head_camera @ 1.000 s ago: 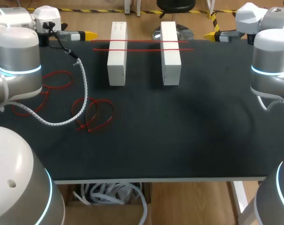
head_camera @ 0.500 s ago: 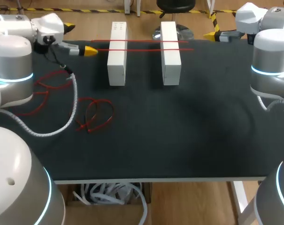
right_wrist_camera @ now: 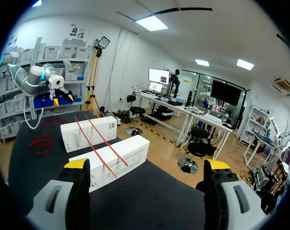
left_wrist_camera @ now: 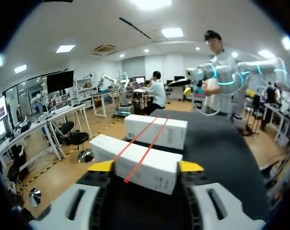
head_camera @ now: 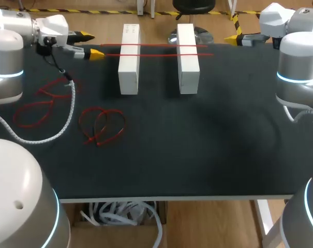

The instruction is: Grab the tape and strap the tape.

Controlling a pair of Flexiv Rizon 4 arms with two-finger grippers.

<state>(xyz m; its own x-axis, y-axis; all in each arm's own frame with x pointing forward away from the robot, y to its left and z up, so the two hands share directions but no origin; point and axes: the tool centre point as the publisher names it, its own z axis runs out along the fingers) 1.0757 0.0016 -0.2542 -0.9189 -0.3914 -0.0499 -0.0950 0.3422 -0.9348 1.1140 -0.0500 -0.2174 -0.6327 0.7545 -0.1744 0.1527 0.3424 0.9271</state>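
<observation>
**Tape waiting to be grabbed, strapping not yet begun**

I am hovering my left tool point(head_camera: 91, 45) at the far left of the table point(head_camera: 197, 144), fingers spread and gripping nothing, just off the ends of the two straight red tapes point(head_camera: 156, 53). The tapes are lying side by side across the tops of two white boxes, one nearer my left arm point(head_camera: 129, 72) and the other point(head_camera: 188, 67) a little apart from it. They are bridging the gap between the boxes and overhanging on both sides. In the left wrist view, the nearer box is sitting just ahead of the open fingers and one tape end is pointing toward the gap between them. My right tool point(right_wrist_camera: 147, 165) is hanging at the table's far right edge, also released and empty, well apart from the boxes.

By my reading the task is only starting: no tape is being held and nothing is being cinched round either box. The straight tapes are looking thin, stiff and flat, like narrow straps. Looped red ties point(head_camera: 102, 126) are lying on the table near my left arm.
</observation>
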